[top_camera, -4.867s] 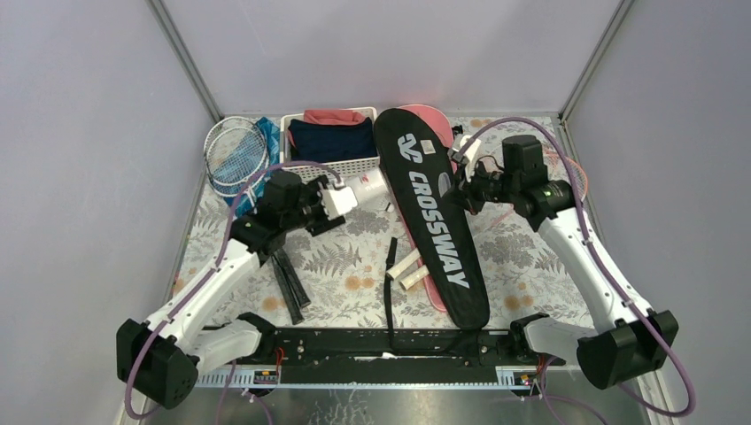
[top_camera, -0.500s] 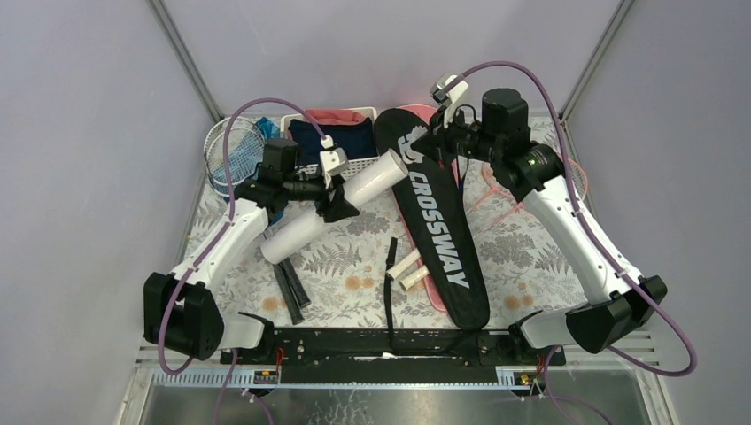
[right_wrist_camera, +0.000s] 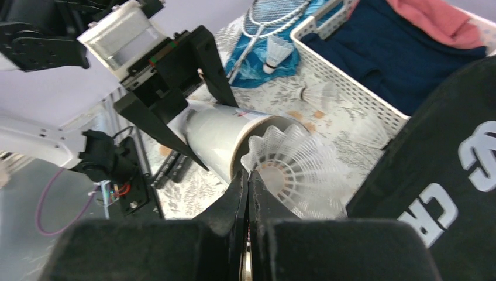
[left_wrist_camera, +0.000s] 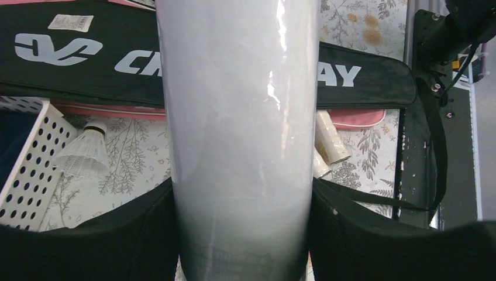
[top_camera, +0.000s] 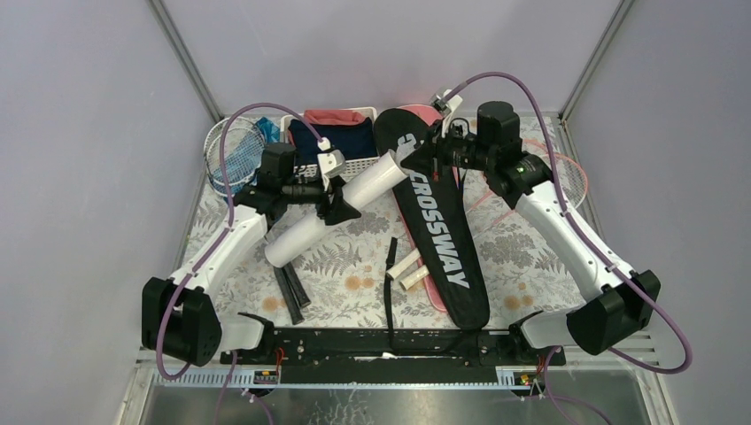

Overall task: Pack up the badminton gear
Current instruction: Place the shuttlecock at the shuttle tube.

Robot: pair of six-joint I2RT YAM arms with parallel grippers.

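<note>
under both arms, the table [top_camera: 522,257] carries gear that is not yet packed. the black crossway bag [top_camera: 443,239] lies flat below the right fingers [right_wrist_camera: 237,199], on top of the pink bag [top_camera: 431,297], and neither looks opened.

between the two sets of fingers is the white tube [top_camera: 305,235]. a few seconds ago it was lower and mostly hidden under the left arm. now the left fingers [left_wrist_camera: 140,234] hold it off the table, spread wide around its barrel on both sides, with its open mouth tilted up toward the right fingers.

half a second ago the right fingers were higher and further back from that mouth. they have come down toward it, pressed together on the rim of a shuttlecock [right_wrist_camera: 295,170]. it now sits right at the opening, just beyond their tips, skirt facing back toward the wrist. whether its nose has entered the tube cannot be told.

this looks like the loading step, close to insertion. the likely next move is a push along the tube's line, then a release. another loose shuttlecock [left_wrist_camera: 82,155] waits beyond the left fingers, beside the basket [left_wrist_camera: 29,158].
</note>
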